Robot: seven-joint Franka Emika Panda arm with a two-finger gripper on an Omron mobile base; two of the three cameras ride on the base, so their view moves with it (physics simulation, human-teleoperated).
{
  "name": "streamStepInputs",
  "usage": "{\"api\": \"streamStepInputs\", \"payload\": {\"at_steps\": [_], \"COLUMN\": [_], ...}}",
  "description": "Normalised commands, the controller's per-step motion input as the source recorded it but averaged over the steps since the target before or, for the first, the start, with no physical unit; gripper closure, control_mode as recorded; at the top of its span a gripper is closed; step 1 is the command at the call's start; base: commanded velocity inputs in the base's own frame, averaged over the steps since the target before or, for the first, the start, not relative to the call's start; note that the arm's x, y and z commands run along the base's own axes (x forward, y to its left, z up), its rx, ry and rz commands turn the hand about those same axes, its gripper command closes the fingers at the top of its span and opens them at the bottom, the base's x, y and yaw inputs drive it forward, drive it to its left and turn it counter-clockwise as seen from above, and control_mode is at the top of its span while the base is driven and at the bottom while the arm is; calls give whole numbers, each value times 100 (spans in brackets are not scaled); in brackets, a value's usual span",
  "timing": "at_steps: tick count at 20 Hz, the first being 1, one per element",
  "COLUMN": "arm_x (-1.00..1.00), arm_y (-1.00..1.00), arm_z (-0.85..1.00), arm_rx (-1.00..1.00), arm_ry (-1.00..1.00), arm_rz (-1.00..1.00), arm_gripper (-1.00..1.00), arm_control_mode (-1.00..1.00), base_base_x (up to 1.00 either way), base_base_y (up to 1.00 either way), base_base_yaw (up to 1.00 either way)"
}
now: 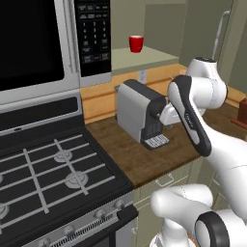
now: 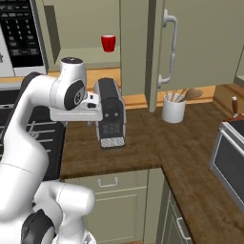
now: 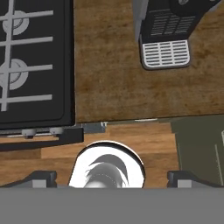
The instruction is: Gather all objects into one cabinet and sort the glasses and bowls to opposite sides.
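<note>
So the hand (image 3: 109, 177) is spread wide, holding nothing, over the counter (image 3: 113, 92) edge. Red cup (image 1: 136, 43) sits up on the open cabinet shelf (image 1: 140, 59); reaching for it looks next.

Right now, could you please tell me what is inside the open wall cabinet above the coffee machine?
A red cup stands alone on the cabinet's shelf, toward the back. The shelf's right end is in view, and nothing else is there.
</note>
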Motion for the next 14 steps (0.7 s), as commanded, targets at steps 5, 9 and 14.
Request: {"api": "streamStepInputs", "payload": {"at_steps": [5, 9, 14], "arm_x": [0, 0, -5], "arm_y": [0, 0, 0], "arm_z": [0, 0, 11], "arm_rx": [0, 0, 0], "arm_ry": [0, 0, -13], "arm_rz": [0, 0, 0], "arm_gripper": [-100, -100, -100], "arm_control_mode": [100, 100, -100], "base_base_x": [0, 0, 0], "base_base_y": [0, 5, 1], "base_base_yaw": [0, 0, 0]}}
